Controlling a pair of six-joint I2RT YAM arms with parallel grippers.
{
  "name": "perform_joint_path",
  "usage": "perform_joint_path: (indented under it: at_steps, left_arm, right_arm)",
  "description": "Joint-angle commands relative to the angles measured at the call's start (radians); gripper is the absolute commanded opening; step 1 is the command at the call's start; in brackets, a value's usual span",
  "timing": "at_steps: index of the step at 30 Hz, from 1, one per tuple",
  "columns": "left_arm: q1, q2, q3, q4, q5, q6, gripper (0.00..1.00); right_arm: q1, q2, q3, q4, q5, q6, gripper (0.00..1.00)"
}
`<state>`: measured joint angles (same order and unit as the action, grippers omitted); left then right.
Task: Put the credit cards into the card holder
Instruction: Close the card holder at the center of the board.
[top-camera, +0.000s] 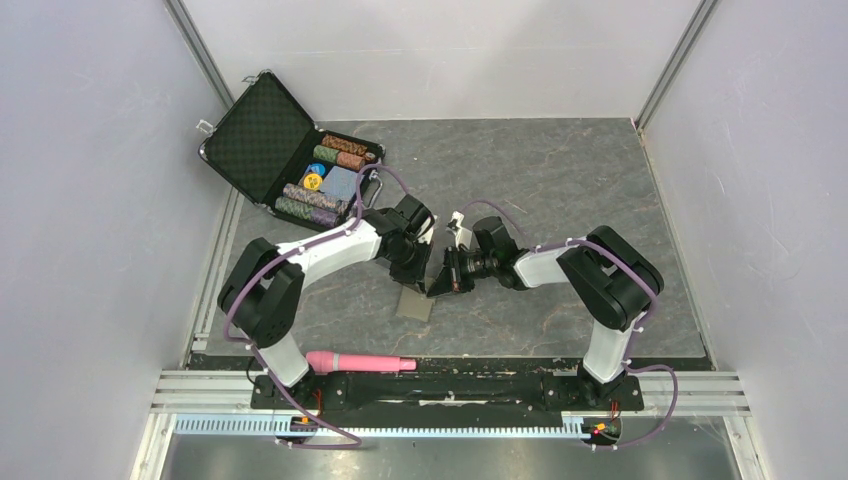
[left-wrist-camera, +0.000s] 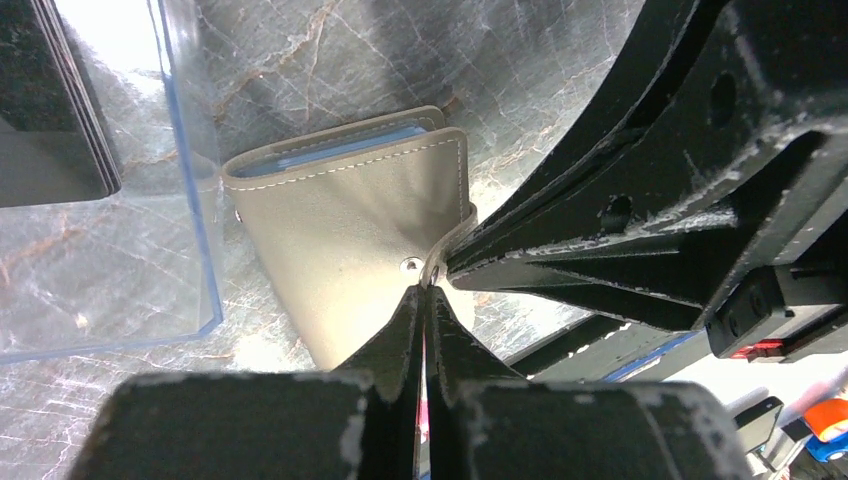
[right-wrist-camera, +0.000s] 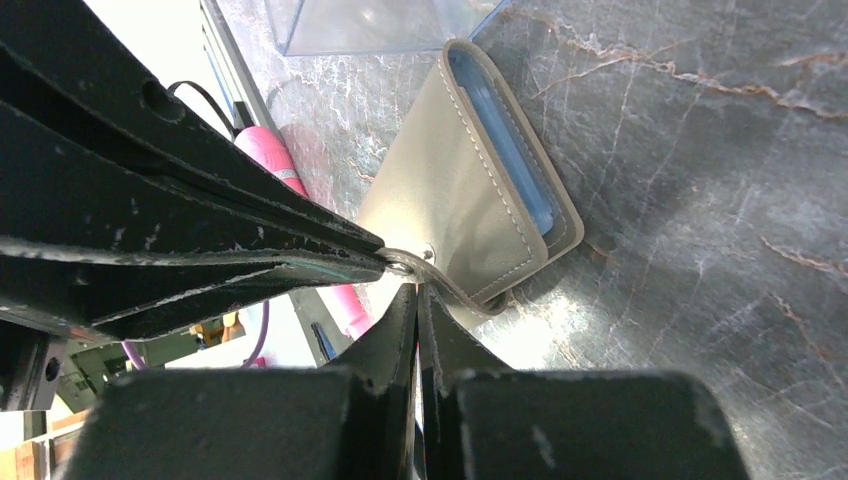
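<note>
The taupe card holder (left-wrist-camera: 350, 225) lies folded on the marble table, its light blue inside showing at one edge (right-wrist-camera: 510, 140). It also shows in the top view (top-camera: 415, 303). Its closing tab (right-wrist-camera: 455, 285) is lifted off the body. My left gripper (left-wrist-camera: 425, 290) is shut, pinching the tab's snap end. My right gripper (right-wrist-camera: 415, 292) is shut and empty, its tips right under the tab, touching my left gripper's tips (right-wrist-camera: 375, 258). A glossy black card (left-wrist-camera: 50, 100) stands in a clear plastic box (left-wrist-camera: 190, 200) next to the holder. The orange-gold cards are hidden.
An open black case of poker chips (top-camera: 290, 160) stands at the back left. A pink cylinder (top-camera: 360, 362) lies by the near table edge, also in the right wrist view (right-wrist-camera: 265, 155). Both arms (top-camera: 340, 245) crowd the middle.
</note>
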<state>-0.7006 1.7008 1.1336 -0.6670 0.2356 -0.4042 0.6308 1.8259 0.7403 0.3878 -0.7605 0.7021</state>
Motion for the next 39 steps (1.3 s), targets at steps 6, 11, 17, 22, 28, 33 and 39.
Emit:
perform_joint_path:
  at_steps: [6, 11, 17, 22, 28, 33, 39]
  left_arm:
    - [-0.019, 0.005, 0.022, -0.027, -0.039, -0.004, 0.02]
    - [-0.025, 0.016, 0.026, -0.047, -0.077, 0.0, 0.02]
    - [-0.031, 0.041, 0.015, -0.046, -0.083, 0.005, 0.02]
    - [-0.031, 0.052, -0.004, -0.028, -0.088, 0.005, 0.02]
    - [-0.031, 0.071, -0.029, -0.011, -0.108, 0.004, 0.02]
    - [-0.031, 0.074, -0.044, 0.008, -0.141, -0.002, 0.02]
    - [-0.027, 0.123, -0.046, 0.017, -0.19, -0.004, 0.02]
  right_arm:
    - [0.004, 0.007, 0.053, 0.034, 0.01, -0.014, 0.0]
    - [0.012, 0.031, 0.067, 0.03, 0.006, -0.013, 0.0]
    - [0.018, 0.052, 0.077, 0.007, 0.007, -0.027, 0.0]
    - [0.024, 0.074, 0.082, 0.008, -0.003, -0.029, 0.0]
    - [0.033, 0.089, 0.096, -0.011, -0.007, -0.042, 0.0]
    - [0.036, 0.09, 0.109, -0.045, 0.006, -0.066, 0.0]
    - [0.052, 0.112, 0.166, -0.223, 0.083, -0.188, 0.0]
